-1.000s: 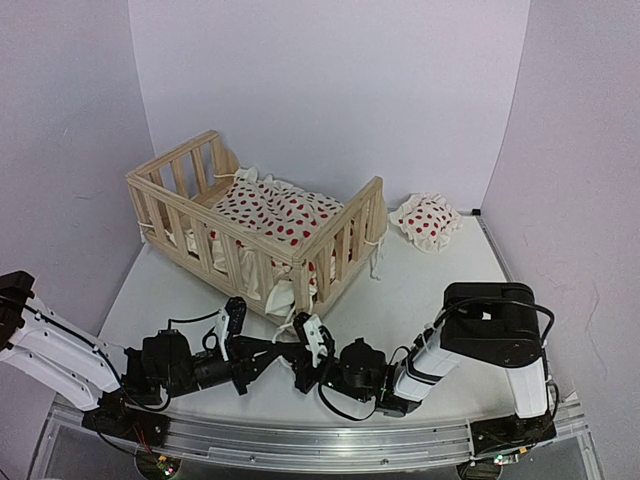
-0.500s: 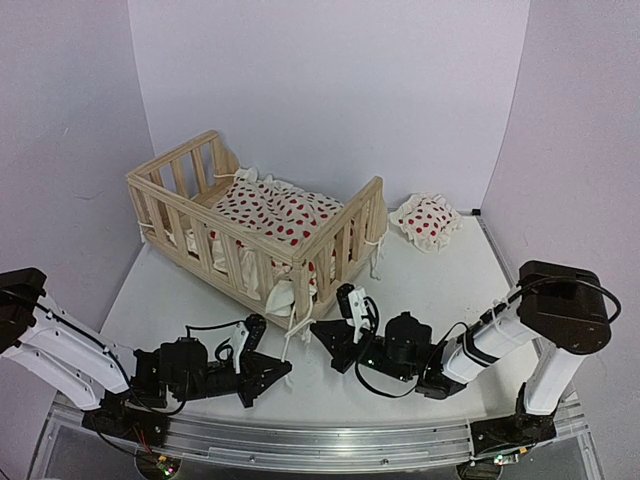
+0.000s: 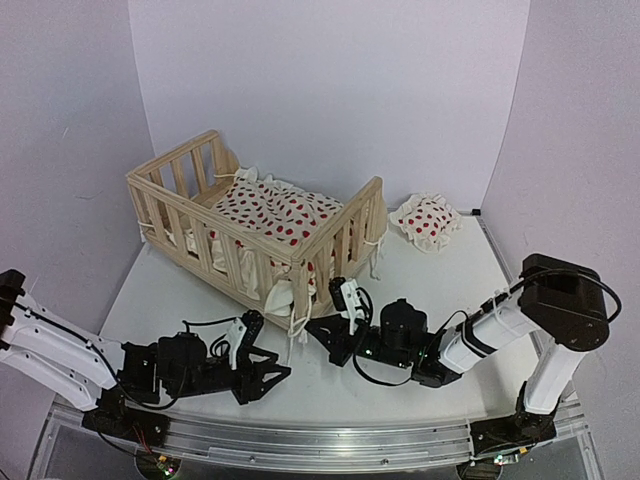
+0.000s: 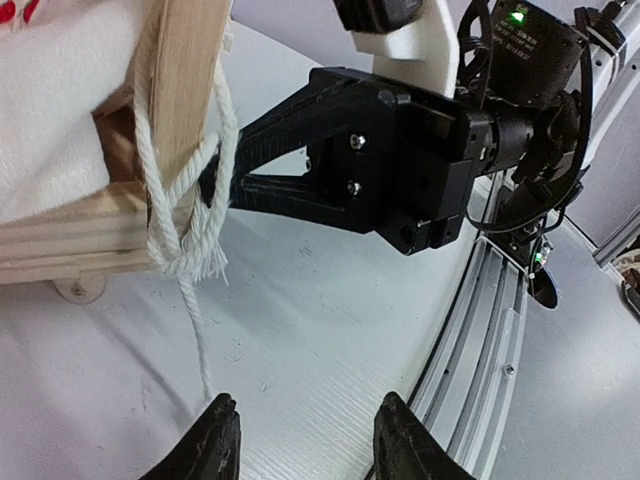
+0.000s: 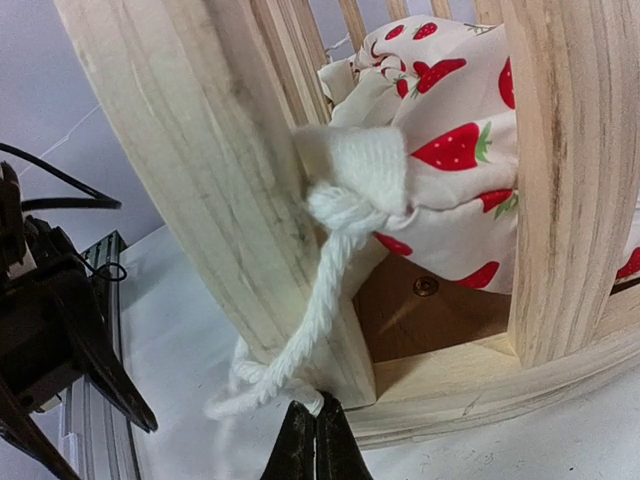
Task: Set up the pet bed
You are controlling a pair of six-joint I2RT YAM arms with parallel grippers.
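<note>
The bed (image 3: 255, 240) stands toward the far left corner of the surface (image 3: 450, 285), set at an angle. Its cushion (image 3: 275, 212) lies inside the rails. One post (image 5: 200, 170) points at the middle of the near edge, and both arms meet there, low over the surface.

A string (image 5: 300, 330) is knotted around that post to keep the cushion from sliding. Its frayed tail hangs down to the foot.

The right pincer (image 5: 315, 435) has its tips pressed together just beside that tail (whether a strand is caught between them is not clear). The left pincer (image 4: 305, 445) faces it with fingers spread and nothing between them. It looks placed to take the loose end.

The pillow (image 3: 427, 220) lies apart near the far right corner, so bedding it looks like the step left.
</note>
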